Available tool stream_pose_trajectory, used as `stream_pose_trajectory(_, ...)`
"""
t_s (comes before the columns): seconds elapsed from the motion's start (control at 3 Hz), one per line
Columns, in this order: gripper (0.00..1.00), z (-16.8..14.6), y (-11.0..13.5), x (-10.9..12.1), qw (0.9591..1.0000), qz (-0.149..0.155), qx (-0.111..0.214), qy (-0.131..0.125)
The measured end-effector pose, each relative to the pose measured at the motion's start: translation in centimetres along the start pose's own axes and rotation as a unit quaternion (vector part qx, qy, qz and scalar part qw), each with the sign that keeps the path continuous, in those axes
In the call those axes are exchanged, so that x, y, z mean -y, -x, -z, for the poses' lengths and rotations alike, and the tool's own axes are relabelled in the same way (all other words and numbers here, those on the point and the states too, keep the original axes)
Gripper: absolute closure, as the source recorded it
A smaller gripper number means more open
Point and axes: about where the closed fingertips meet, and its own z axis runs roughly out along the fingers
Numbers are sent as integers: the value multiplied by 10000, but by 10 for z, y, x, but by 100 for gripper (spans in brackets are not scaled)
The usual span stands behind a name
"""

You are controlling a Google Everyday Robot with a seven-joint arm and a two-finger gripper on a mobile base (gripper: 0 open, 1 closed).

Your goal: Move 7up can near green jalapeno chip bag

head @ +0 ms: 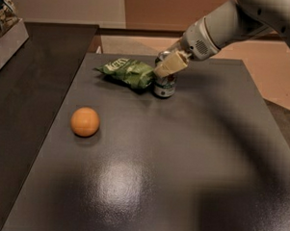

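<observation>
The 7up can (164, 86) stands upright on the dark table (182, 153), at the back middle. Its left side is right next to the green jalapeno chip bag (130, 72), which lies flat and crumpled. My gripper (168, 65) comes in from the upper right and sits at the can's upper part, covering its upper front. The can's silver top shows just behind the gripper.
An orange ball (85, 121) lies on the table's left side, apart from the bag and the can. A lower dark counter (35, 83) runs along the left, with a tray of packets (7, 20) at its far left corner.
</observation>
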Motion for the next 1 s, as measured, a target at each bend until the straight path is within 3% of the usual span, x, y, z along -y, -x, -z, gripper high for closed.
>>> stream_pose_trajectory(0.33, 15, -2, 1, -1, 10000, 6, -2, 21)
stream_pose_trajectory(0.67, 0, -5, 1, -2, 10000, 11, -5, 42)
stream_pose_trajectory(1.0, 0, -5, 1, -2, 10000, 11, -5, 42)
